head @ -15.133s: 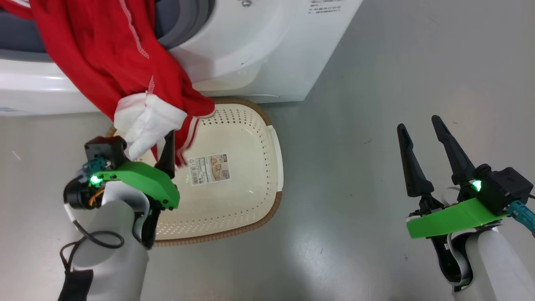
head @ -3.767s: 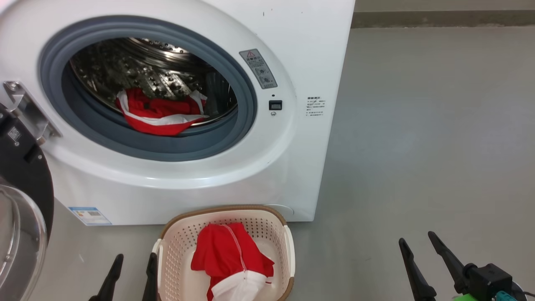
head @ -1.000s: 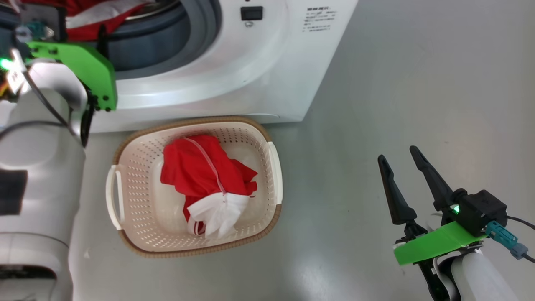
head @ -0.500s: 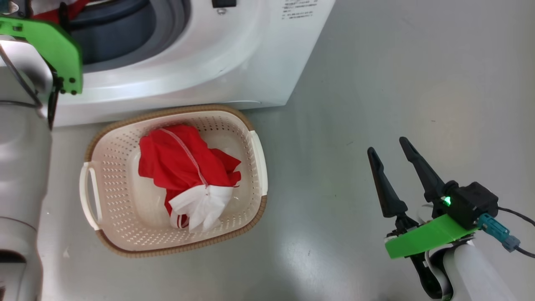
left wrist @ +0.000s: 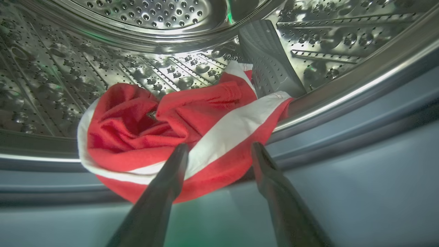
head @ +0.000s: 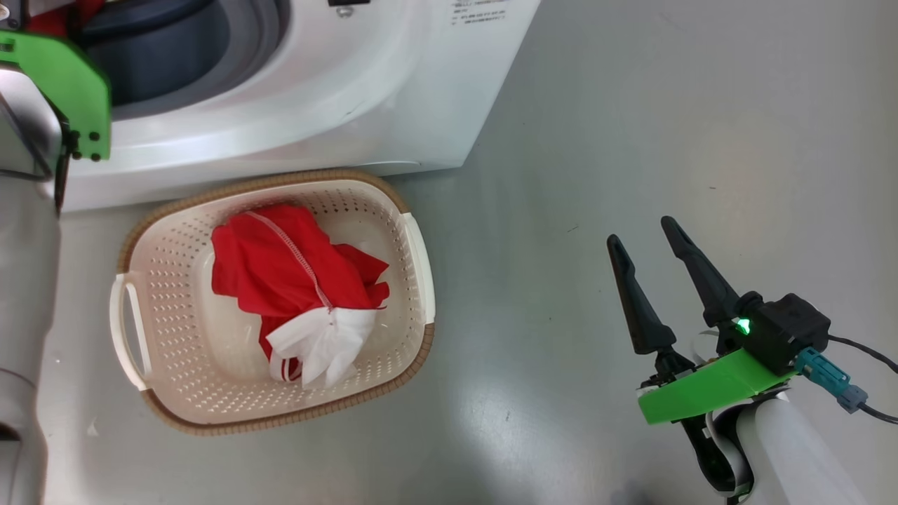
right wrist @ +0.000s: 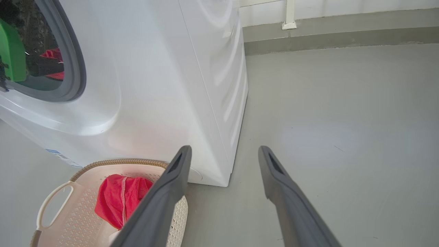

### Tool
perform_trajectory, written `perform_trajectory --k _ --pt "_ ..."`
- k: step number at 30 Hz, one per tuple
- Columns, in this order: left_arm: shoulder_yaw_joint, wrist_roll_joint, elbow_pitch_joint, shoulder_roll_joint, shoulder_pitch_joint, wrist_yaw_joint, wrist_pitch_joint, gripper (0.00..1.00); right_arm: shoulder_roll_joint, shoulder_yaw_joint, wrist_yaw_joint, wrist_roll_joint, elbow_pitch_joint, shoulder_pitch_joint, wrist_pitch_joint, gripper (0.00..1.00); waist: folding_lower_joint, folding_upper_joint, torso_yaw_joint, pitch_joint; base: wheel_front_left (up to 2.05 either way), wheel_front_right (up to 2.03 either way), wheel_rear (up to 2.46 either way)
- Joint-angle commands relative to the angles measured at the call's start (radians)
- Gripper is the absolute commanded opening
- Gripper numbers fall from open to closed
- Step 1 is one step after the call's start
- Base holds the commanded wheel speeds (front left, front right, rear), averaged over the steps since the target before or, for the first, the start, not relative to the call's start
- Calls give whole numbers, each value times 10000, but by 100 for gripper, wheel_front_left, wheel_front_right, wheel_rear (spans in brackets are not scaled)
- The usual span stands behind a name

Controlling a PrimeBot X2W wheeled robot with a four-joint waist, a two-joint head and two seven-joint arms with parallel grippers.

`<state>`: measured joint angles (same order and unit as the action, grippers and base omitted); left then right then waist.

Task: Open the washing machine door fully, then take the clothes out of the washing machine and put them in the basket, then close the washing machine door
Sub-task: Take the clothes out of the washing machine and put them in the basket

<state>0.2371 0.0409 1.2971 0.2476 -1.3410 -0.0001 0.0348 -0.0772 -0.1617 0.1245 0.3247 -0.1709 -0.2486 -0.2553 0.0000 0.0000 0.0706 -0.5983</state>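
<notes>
At the lower right of the head view the right gripper (head: 639,230) hangs over the smooth grey floor (head: 631,105), its two long dark fingers spread apart and holding nothing. I judge it is kept aside so that the other arm has room. At the lower left stands the cream perforated plastic basket (head: 168,330) with a brown woven-look rim, just in front of the white washing machine (head: 316,105), probably to make the way from drum to basket short. In it lies one crumpled red garment (head: 280,266) with a white cuff. Farther in, the left wrist view shows the left gripper (left wrist: 219,146) reaching over the grey rubber gasket (left wrist: 360,130), its jaws spread wide on both sides of a white stripe on the second red garment (left wrist: 137,137). Whether the tips touch the soft cloth I cannot tell. This garment lies bunched at the front lip of the shiny perforated steel drum (left wrist: 154,13).
</notes>
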Motion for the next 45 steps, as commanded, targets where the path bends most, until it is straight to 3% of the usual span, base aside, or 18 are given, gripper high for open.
perform_trajectory --k 1,2,6,10,14,28,34,45 --pt "-36 -154 -141 632 -218 80 -36 78 44 -229 62 149 239 57 -65 100 0 0 27 -1 0 0 0" --pt "-16 -150 -134 668 -221 73 -53 57 46 -227 62 153 246 50 -65 100 0 0 38 -1 0 0 0" --pt "75 -136 -111 722 -216 47 -137 28 43 -219 62 158 266 39 -65 100 0 0 49 6 0 0 0" --pt "123 -76 -97 721 -194 69 -168 21 37 -218 62 166 248 11 -65 100 0 0 46 12 0 0 0" --pt "151 8 -89 697 -189 67 -18 1 31 -188 62 156 249 -10 -65 100 0 0 13 28 0 0 0" --pt "-356 1083 -83 22 471 -163 1769 0 -116 -34 62 73 242 237 -65 100 0 0 -461 614 0 0 0" --pt "-866 1789 -331 -264 919 -487 2196 0 -137 -7 62 68 190 431 -65 100 0 0 -609 979 0 0 0" --pt "-1688 2325 -3226 -592 3008 -693 2267 0 -265 213 62 61 189 908 -65 100 0 0 -963 1671 0 0 0"
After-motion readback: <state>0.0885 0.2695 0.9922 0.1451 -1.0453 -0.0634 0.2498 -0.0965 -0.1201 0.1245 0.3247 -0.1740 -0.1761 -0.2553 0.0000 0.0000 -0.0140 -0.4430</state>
